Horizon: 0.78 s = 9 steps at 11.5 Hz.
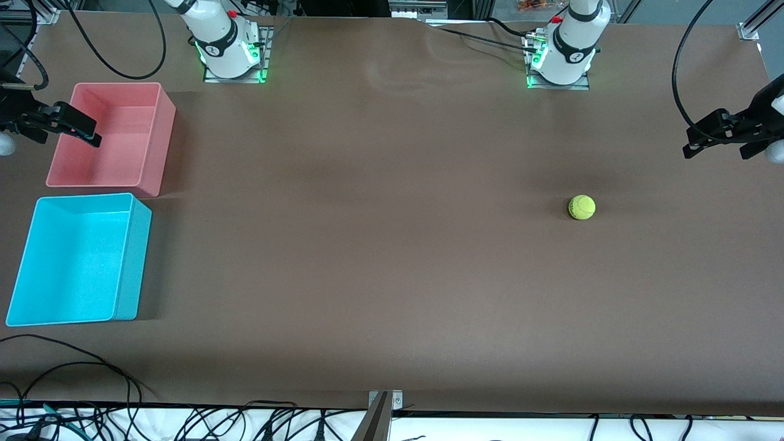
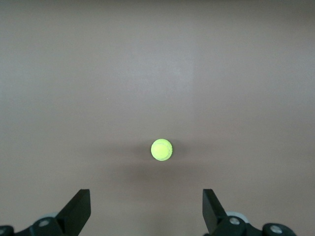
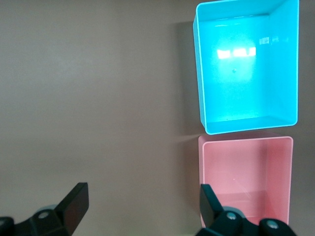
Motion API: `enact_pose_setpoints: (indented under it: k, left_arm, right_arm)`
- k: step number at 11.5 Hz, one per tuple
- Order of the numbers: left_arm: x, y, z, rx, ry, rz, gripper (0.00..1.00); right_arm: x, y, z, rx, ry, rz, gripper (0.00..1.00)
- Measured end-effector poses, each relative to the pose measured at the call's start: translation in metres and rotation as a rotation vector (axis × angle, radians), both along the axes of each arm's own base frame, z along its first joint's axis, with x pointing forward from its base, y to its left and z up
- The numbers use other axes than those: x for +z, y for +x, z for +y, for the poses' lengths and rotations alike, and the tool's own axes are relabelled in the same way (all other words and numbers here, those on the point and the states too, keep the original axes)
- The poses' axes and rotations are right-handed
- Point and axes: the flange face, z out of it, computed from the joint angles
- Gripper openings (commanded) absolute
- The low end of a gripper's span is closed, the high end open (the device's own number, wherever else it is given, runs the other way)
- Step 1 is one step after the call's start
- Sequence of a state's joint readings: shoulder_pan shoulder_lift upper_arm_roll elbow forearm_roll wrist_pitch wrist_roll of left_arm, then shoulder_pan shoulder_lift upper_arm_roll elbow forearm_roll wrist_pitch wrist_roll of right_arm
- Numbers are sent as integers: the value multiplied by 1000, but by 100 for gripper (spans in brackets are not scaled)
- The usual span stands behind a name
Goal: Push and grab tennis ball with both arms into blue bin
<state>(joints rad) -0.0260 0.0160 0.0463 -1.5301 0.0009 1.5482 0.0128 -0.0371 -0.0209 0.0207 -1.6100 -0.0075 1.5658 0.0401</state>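
The tennis ball (image 1: 582, 207) lies on the brown table toward the left arm's end; it also shows in the left wrist view (image 2: 161, 149). My left gripper (image 1: 695, 139) hangs open and empty over the table's edge at that end, apart from the ball; its own view (image 2: 146, 196) shows both fingers spread wide. The blue bin (image 1: 131, 263) stands empty at the right arm's end and shows in the right wrist view (image 3: 246, 64). My right gripper (image 1: 86, 128) is open and empty over the pink bin's rim, with its fingers spread in its own view (image 3: 142, 191).
A pink bin (image 1: 156, 141) of like size stands empty beside the blue bin, farther from the front camera; it also shows in the right wrist view (image 3: 246, 172). Cables lie along the table's near edge (image 1: 92, 361). The arms' bases (image 1: 566, 55) stand at the table's back edge.
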Motion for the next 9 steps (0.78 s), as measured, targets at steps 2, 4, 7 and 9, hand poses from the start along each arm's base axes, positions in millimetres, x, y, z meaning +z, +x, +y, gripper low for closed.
enact_pose_setpoints:
  k: [2, 4, 7, 9]
  left_arm:
    - [0, 0, 0, 0, 0, 0, 100]
    - [0, 0, 0, 0, 0, 0, 100]
    - [0, 0, 0, 0, 0, 0, 100]
    - [0, 0, 0, 0, 0, 0, 100]
  right_arm:
    - [0, 0, 0, 0, 0, 3, 100]
    - [-1, -1, 0, 0, 0, 12, 100]
    - [-2, -2, 0, 0, 0, 19, 100]
    - [-2, -3, 0, 0, 0, 27, 100]
